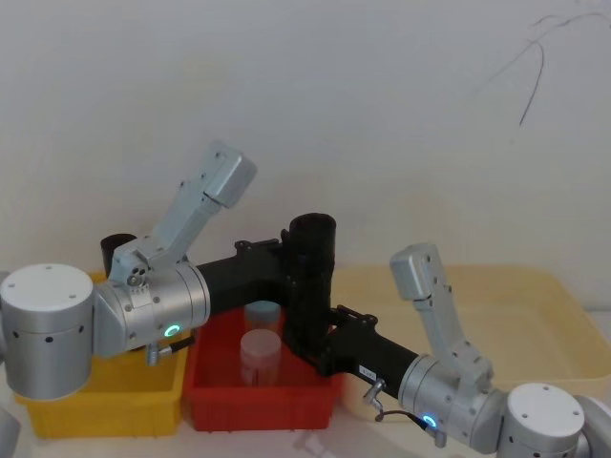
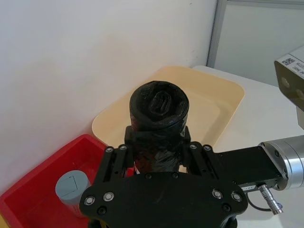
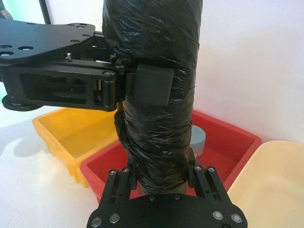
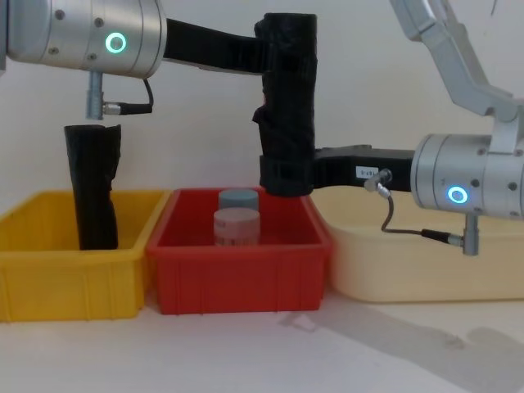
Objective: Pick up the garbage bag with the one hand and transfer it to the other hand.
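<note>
Above the red bin (image 4: pixel 237 274), the garbage bag (image 4: pixel 288 98) hangs upright in the air, its lower end clear of the bin's floor and over the bin's right half. The left claw (image 4: pixel 274 53) reaches in from the left on an arm with a green glowing ring (image 4: pixel 116 42) and is clamped on the upper part of the roll, just below its flat round top. In the right wrist view one of its pads (image 3: pixel 149 85) presses flat against the crinkled film. The right claw (image 4: pixel 286 176) comes in from the right on an arm with a blue glowing ring (image 4: pixel 457 195) and a thin grey cable (image 4: pixel 393 225). It grips the bag's bottom end, with a finger touching each side of the roll, so both claws hold the bag at once.

Two small round containers stand in the red bin, a grey one (image 4: pixel 237 199) behind a pale one (image 4: pixel 237 228). Left of it, a yellow bin (image 4: pixel 74 278) holds a slimmer black roll (image 4: pixel 92 188) that stands upright. Right of the red bin lies a cream tray (image 4: pixel 426 270). All three rest on the white table (image 4: pixel 368 352).
</note>
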